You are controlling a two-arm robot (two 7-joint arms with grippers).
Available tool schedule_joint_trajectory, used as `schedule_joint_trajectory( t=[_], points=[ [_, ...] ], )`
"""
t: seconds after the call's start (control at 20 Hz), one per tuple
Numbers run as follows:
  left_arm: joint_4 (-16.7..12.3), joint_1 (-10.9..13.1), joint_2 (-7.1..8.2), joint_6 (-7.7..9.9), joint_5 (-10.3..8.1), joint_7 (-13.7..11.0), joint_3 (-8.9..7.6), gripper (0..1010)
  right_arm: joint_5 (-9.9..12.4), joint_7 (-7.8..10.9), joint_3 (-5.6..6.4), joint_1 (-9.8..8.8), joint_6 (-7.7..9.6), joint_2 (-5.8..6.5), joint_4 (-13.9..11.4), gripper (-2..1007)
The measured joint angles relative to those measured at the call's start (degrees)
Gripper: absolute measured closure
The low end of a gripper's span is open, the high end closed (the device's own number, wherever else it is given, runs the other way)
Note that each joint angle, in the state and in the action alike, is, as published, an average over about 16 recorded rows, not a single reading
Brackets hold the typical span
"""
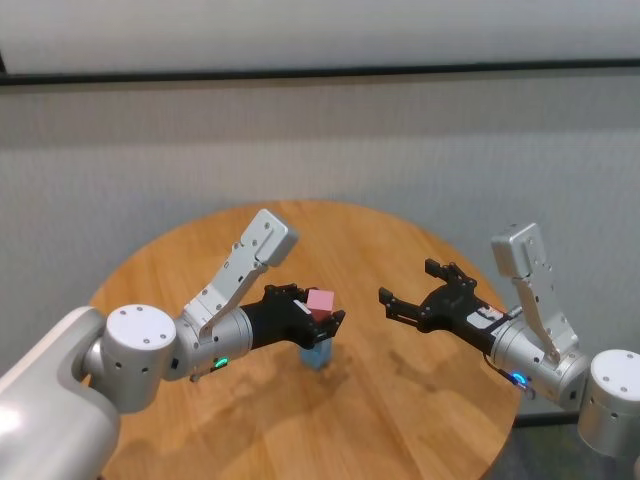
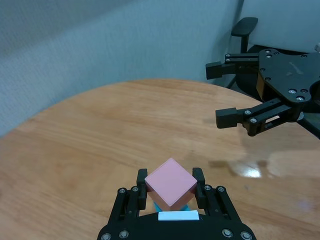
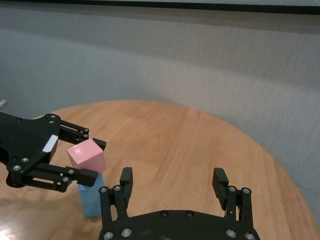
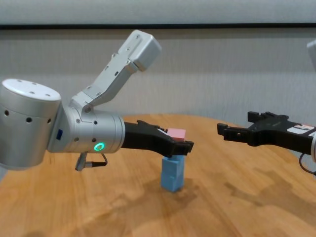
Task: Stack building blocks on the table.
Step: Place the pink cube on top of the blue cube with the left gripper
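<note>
My left gripper (image 1: 322,305) is shut on a pale pink block (image 1: 321,301) and holds it right over a short stack of light blue blocks (image 1: 317,353) near the middle of the wooden table (image 1: 420,400). The left wrist view shows the pink block (image 2: 170,182) between the fingers, tilted cornerwise, with blue just showing beneath. In the chest view the pink block (image 4: 176,134) sits just above the blue stack (image 4: 172,174); I cannot tell if they touch. My right gripper (image 1: 408,282) is open and empty, hovering above the table to the right of the stack.
The round table's edge curves close behind and to the right of the right gripper. A grey wall stands beyond the table. A dark office chair (image 2: 245,27) shows past the table in the left wrist view.
</note>
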Motion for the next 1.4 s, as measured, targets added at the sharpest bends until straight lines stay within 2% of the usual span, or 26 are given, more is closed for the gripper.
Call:
schedule_joint_trajectory(
  t=[1.05, 1.4],
  points=[
    [2.5, -1.2, -0.42, 0.17, -0.02, 0.1, 0.7, 445, 0.0, 0.0, 0.0, 0.0, 0.0, 0.0, 0.0, 1],
    [2.3, -1.2, -0.41, 0.55, -0.17, 0.1, 0.67, 346, 0.0, 0.0, 0.0, 0.0, 0.0, 0.0, 0.0, 1]
  ],
)
